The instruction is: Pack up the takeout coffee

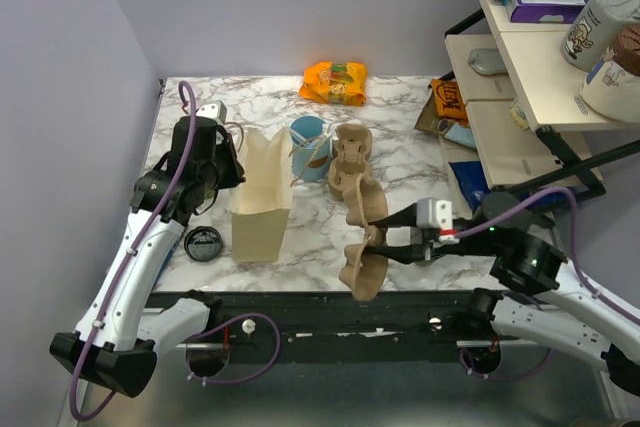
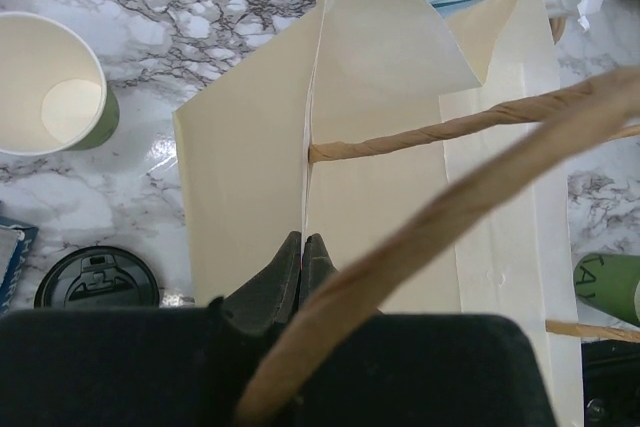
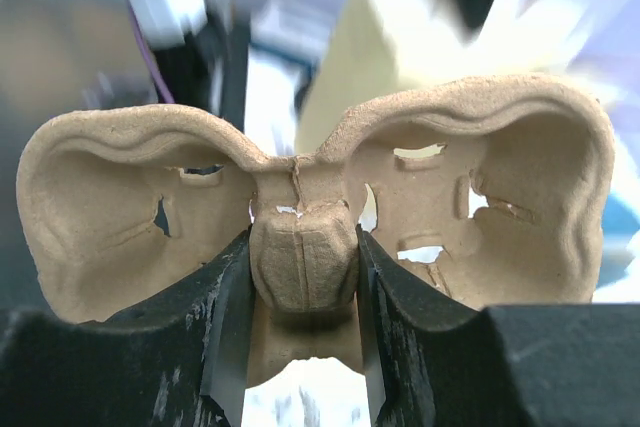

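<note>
A tan paper bag (image 1: 262, 199) stands open on the marble table (image 1: 400, 137). My left gripper (image 1: 228, 169) is shut on the bag's left wall, the jaws pinched on the paper edge (image 2: 302, 239). In the left wrist view a small green paper cup (image 2: 50, 87), cream inside, stands open with no lid on it. A round black lid (image 2: 97, 279) lies apart on the table (image 1: 203, 244). My right gripper (image 1: 385, 244) is shut on the middle post of a brown pulp cup carrier (image 3: 303, 247), which it holds on edge (image 1: 355, 197) right of the bag.
A light-blue cup (image 1: 308, 147) stands behind the bag. An orange snack pack (image 1: 335, 82) lies at the back. A cream shelf (image 1: 520, 67) with boxes and rolls stands at the right. A green thing (image 2: 610, 287) shows partly at the bag's right.
</note>
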### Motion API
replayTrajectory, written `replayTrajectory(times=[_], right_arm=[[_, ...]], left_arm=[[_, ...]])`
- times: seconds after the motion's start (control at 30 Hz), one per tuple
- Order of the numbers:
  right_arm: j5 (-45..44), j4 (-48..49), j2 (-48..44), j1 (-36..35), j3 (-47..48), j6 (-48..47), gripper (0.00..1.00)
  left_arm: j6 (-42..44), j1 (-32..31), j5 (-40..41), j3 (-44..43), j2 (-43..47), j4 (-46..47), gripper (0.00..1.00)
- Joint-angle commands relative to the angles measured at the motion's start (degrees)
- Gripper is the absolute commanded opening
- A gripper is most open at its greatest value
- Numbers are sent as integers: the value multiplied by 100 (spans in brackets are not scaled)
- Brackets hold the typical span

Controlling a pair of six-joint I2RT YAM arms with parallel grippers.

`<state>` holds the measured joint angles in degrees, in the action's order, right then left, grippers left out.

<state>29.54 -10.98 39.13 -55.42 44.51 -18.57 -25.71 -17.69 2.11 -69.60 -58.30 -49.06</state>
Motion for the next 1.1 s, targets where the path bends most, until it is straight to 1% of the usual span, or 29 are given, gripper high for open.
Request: replayTrajectory(times=[0.0, 0.03, 0.1, 0.13, 0.17, 0.23, 0.27, 0.37, 0.4, 0.5, 0.53, 0.57, 0.63, 0.7, 0.83, 0.97, 1.07], right_arm=[[350, 676, 85, -31, 864, 1467, 44], [516, 720, 407, -30, 1327, 1601, 44], [728, 755, 821, -39, 1804, 1881, 44], [911, 790, 1050, -31, 2250, 2092, 44], [992, 765, 1513, -30, 2533, 2164, 44], [818, 668, 1938, -30, 2991, 2313, 44], [712, 624, 2375, -30, 3472, 2305, 44], [456, 518, 2940, 4, 4159, 2147, 44], [447, 527, 3290, 22, 4336, 2199, 44], [710, 413, 3836, 171, 4723, 2900, 45], [833, 343, 3917, 224, 4742, 3451, 45], [1191, 369, 4005, 338, 4690, 3683, 45], [1448, 544, 4119, 426, 4454, 4052, 45], [1695, 580, 4172, 532, 4373, 4168, 45], [2178, 764, 4295, 646, 4180, 4659, 45], [2661, 861, 4497, 725, 3978, 5047, 47], [2671, 878, 4568, 813, 3829, 5187, 45]], left_arm=[[14, -23, -220, -18, 179, 221, 1], [23, -50, -385, -44, 188, 247, 0], [40, -111, -492, -71, 179, 291, 0], [32, -216, -510, -132, 170, 292, 0], [31, -295, -458, -176, 118, 265, 0], [-3, -549, -256, -281, 56, 151, 0], [-21, -647, -98, -299, 12, 134, 0], [-100, -805, -35, -326, -49, 89, 0], [-127, -823, -35, -308, -58, 98, 0], [-153, -841, -53, -282, -85, 107, 0], [-144, -841, -70, -291, -93, 98, 0], [-127, -841, -70, -273, -85, 107, 0], [-40, -850, -88, -203, -41, 151, 0], [31, -841, -210, -150, 29, 264, 0], [181, -859, -763, -150, 74, 344, 0], [295, -876, -914, -133, 143, 379, 0], [313, -876, -905, -97, 249, 441, 0]])
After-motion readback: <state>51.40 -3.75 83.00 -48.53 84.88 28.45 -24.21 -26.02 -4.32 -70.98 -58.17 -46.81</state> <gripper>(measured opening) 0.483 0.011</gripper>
